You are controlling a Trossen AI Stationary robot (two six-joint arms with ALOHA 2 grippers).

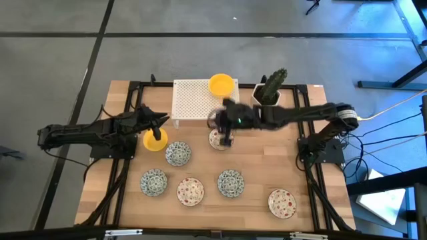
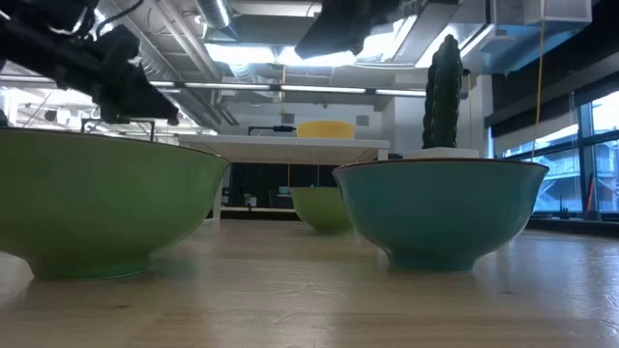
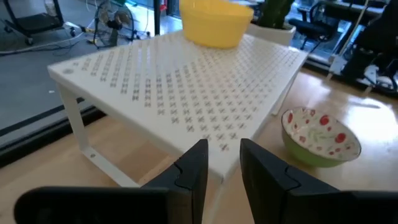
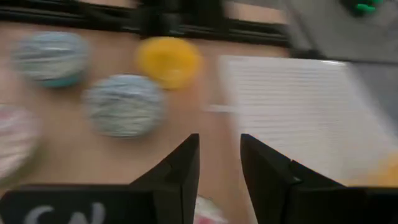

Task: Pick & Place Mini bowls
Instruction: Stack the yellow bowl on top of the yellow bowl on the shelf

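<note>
While the right arm stretches from its base across the back half of the table (image 1: 253, 200), its right hand (image 1: 225, 137) hangs over a red-speckled bowl (image 1: 218, 139) that sits just in front of the white perforated rack (image 1: 195, 100). In the right wrist view its two dark fingers (image 4: 181, 167) stand a little apart with nothing between them; the picture is smeared, so whether they touch the bowl below is hard to say. The left hand (image 1: 159, 120) is at the rack's left front corner, directly above a yellow bowl (image 1: 155, 141) on the wood. From its own wrist camera the fingers (image 3: 193, 171) are parted by a narrow gap, holding nothing, and point at the rack's near edge.

One yellow bowl on the rack (image 1: 221, 84) rests at the rack's back right corner, beside the white pot with the cactus (image 1: 270, 88). The other small bowls lie spread over the front of the table: a green-blue patterned bowl (image 1: 177, 154) just right of the yellow one, a second patterned bowl (image 1: 153, 182) nearer the front left, a third patterned bowl (image 1: 231, 183) at centre front, a speckled bowl (image 1: 190, 192) between those two, and another speckled bowl at the right (image 1: 281, 203), well apart from the rest. In the low view a green outer wall (image 2: 97, 208) and a teal outer wall (image 2: 440, 213) of two bowls fill the foreground.
</note>
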